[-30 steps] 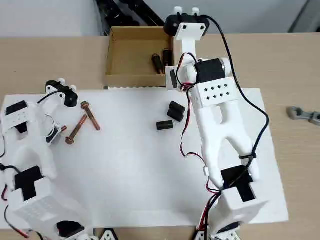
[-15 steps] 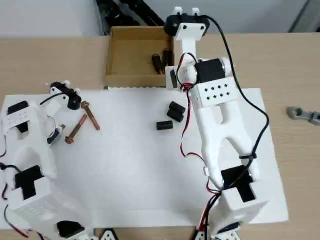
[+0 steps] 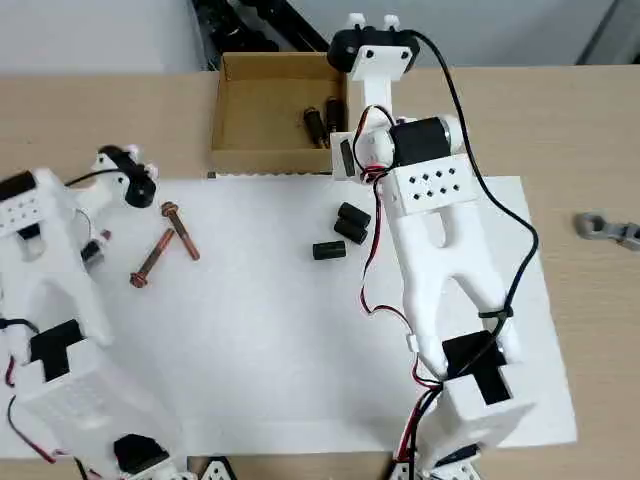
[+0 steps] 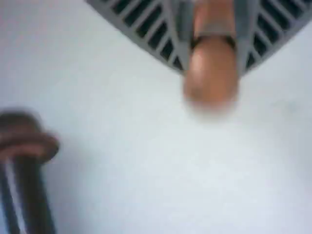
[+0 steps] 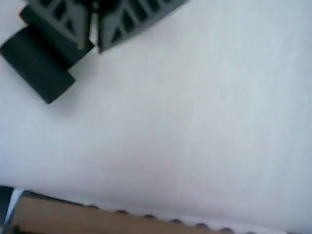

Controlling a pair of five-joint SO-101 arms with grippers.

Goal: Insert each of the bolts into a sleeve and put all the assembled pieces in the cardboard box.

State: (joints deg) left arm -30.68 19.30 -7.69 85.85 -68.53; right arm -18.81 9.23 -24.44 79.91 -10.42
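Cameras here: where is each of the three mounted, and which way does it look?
High view: fixed above the table, looking down on the white mat, cardboard box, left arm and right arm.
Left wrist view: on the left arm's wrist, facing the mat; the left tool grips a bolt.
Right wrist view: on the right arm's wrist, facing the mat; the right tool shows near a sleeve.
Shared: high and right wrist views both show the box.

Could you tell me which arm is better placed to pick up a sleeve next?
Right, probably: the right gripper hangs by a sleeve; the left gripper is shut on a bolt.
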